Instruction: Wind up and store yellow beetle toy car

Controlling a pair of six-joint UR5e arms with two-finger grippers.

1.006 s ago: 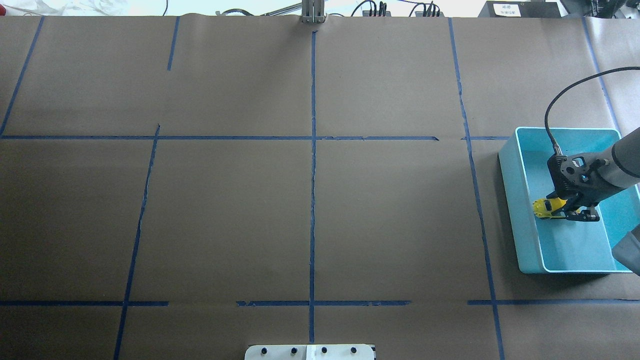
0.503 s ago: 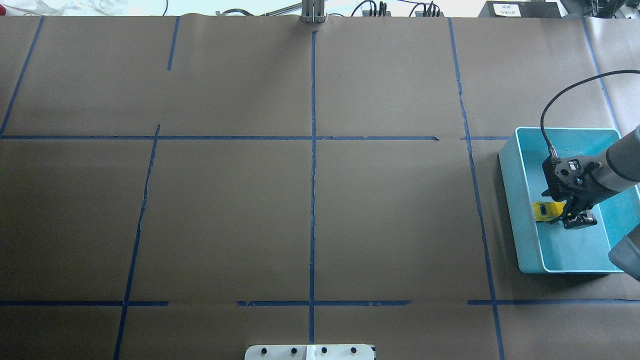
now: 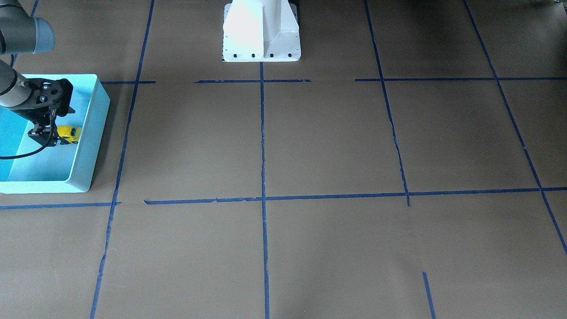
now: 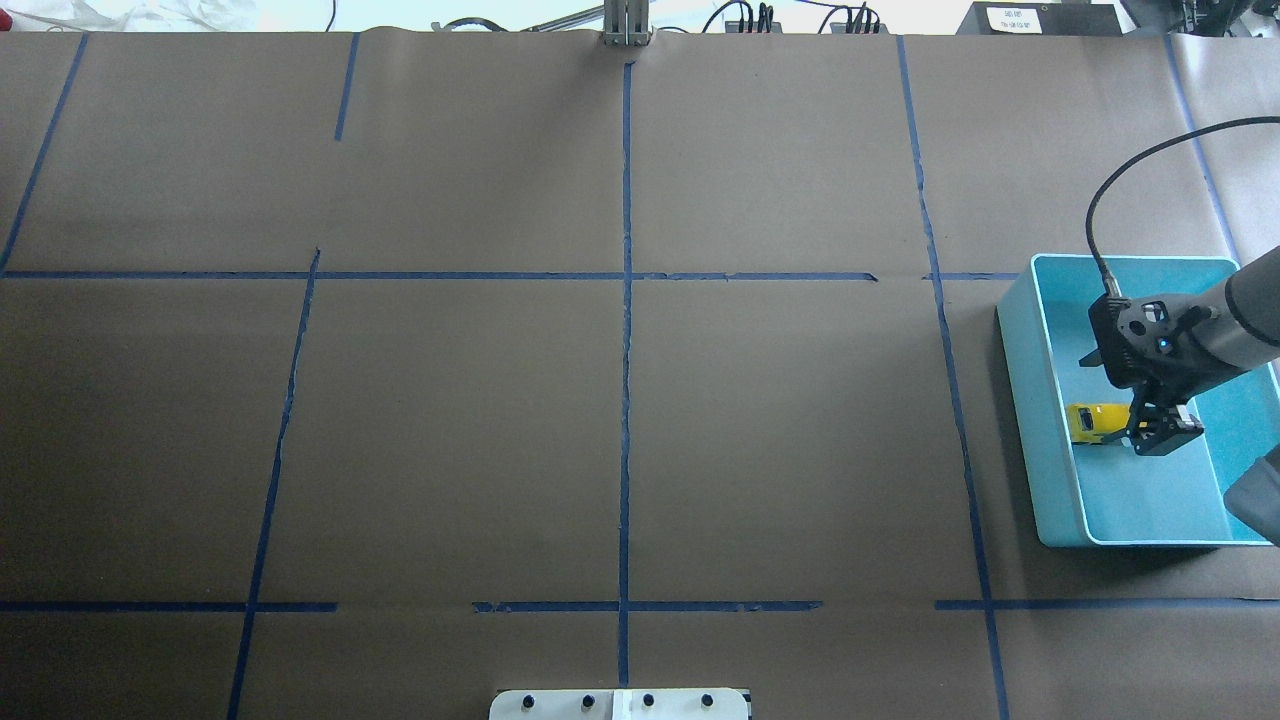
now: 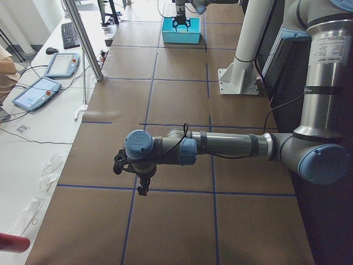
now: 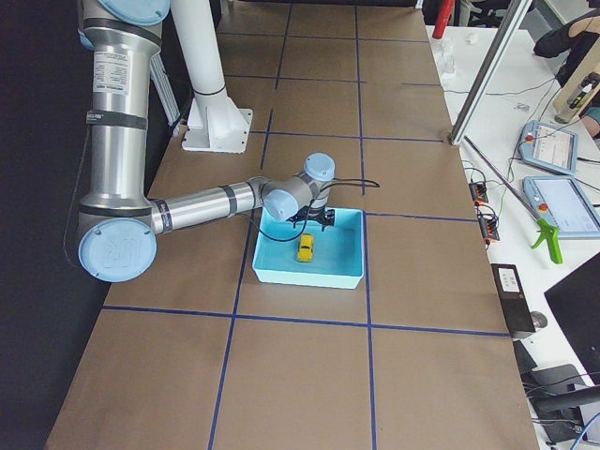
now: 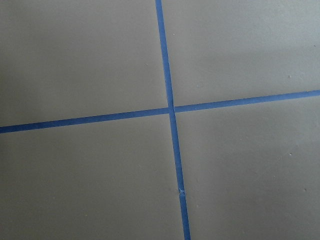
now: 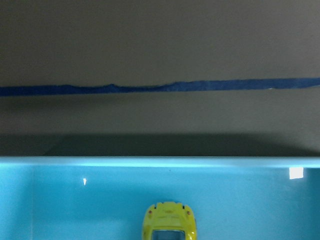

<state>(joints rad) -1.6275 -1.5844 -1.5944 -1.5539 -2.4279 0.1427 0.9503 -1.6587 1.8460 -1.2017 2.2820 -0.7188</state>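
The yellow beetle toy car point(image 4: 1090, 420) rests on the floor of the turquoise bin point(image 4: 1020, 400), close to its wall nearest the table centre. It also shows in the front view point(image 3: 68, 132), the right side view point(image 6: 306, 247) and at the bottom of the right wrist view point(image 8: 169, 222). My right gripper point(image 4: 1163, 436) hangs inside the bin just beside the car, open and holding nothing. My left gripper point(image 5: 131, 175) hovers over the brown table far from the bin. It shows only in the left side view, and it is open.
Brown paper with blue tape lines point(image 4: 626, 300) covers the table. The white robot base point(image 3: 261, 31) stands at the robot's edge. A black cable point(image 4: 1100, 220) loops above the right wrist. Tablets point(image 6: 562, 202) lie on a side table.
A second ago the right gripper held the car low inside the bin. The car now lies on the bin floor, let go, and the gripper has drawn back from it.
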